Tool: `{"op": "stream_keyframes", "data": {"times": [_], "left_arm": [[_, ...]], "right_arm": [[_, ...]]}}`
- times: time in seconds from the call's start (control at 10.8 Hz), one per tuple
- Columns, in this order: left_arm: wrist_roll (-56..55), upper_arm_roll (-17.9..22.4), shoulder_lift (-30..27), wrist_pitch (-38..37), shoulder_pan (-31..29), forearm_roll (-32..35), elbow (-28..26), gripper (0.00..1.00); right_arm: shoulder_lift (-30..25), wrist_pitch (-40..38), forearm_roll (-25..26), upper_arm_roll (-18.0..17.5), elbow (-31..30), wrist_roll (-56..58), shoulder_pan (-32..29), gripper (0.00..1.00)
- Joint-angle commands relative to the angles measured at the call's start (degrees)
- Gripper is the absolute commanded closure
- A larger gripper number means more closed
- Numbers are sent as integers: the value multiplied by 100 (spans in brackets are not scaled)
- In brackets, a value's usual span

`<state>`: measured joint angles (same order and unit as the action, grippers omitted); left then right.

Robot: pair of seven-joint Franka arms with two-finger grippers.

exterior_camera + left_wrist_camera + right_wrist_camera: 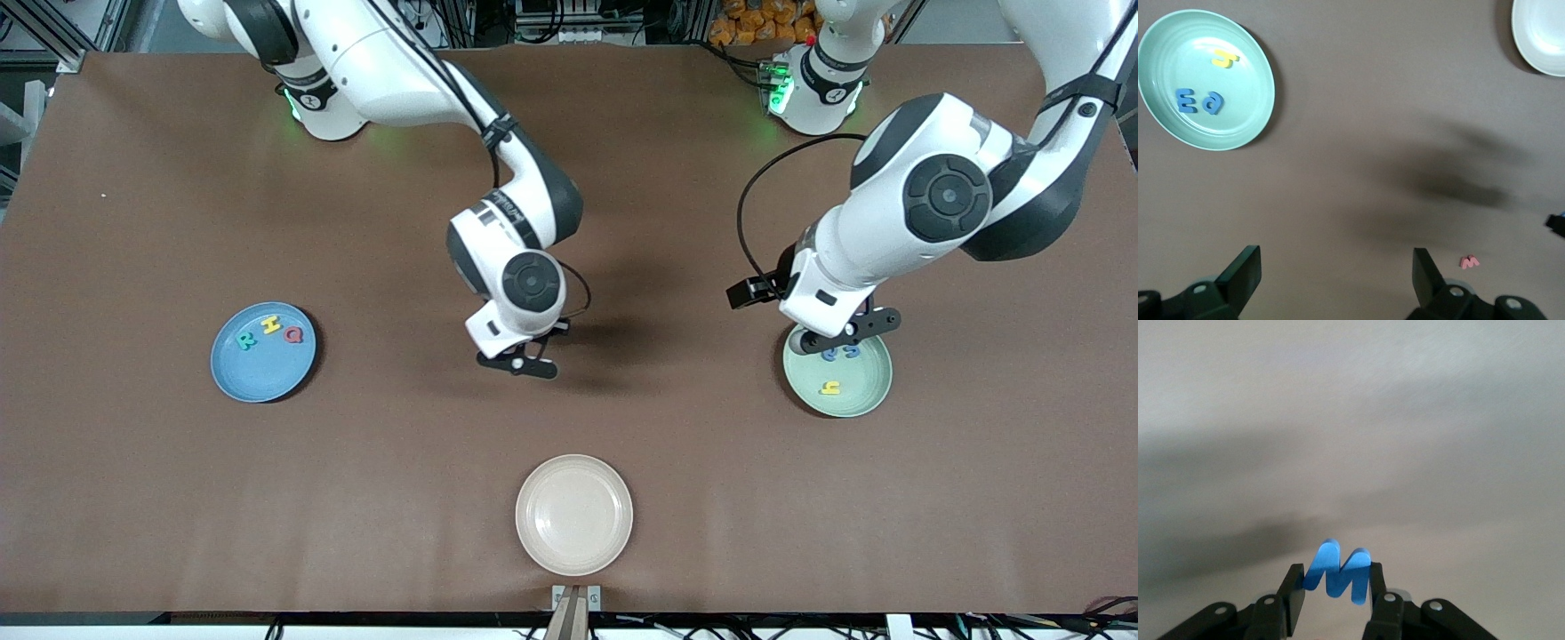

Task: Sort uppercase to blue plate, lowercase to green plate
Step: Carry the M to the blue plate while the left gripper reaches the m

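Blue W [1338, 572]: pinched upright between the fingers of the right hand [1331, 597]; it shows in full only in the right wrist view, low in the frame, with bare desk under it.
Right hand [518, 358]: in the front view it hangs over open desk at mid-frame, between the two coloured plates and above the cream plate [574, 515] in the picture.
Step in hand: I'd say the W is picked up and is being carried; it is not yet on a plate.
Next move: it looks to call for a swing toward the blue plate [264, 353] at frame left, then a release above its bare part, clear of the R [247, 340], H [271, 324] and Q [294, 334] already lying there.
Left hand [845, 332]: spread wide and holding nothing, poised over the upper rim of the green plate [837, 372] at frame right; this arm seems to be waiting.
Green plate contents: the yellow y [1224, 59] and two blue letters [1199, 101] lie in it.
Red w [1469, 262]: lies on the desk, seen only in the left wrist view, low right beside a finger; the front view hides it, so one lowercase letter looks left to sort.
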<state>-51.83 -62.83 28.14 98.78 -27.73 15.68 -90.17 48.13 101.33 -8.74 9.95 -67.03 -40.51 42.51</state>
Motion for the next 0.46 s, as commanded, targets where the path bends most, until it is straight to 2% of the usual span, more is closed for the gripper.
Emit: {"op": "stream_keyframes", "data": {"times": [0.0, 0.19, 0.37], "left_arm": [[-29, -19, -45, -52, -4, -56, 52, 0], [-134, -10, -19, 1, 249, -65, 52, 0], [-248, 42, 42, 27, 619, -83, 52, 0]], "right_arm": [[-409, -131, -49, -98, -450, 1041, -523, 74], [-611, -114, 3, -90, -731, 1920, -910, 74], [-901, 9, 21, 111, -1170, 2659, -1043, 74]]}}
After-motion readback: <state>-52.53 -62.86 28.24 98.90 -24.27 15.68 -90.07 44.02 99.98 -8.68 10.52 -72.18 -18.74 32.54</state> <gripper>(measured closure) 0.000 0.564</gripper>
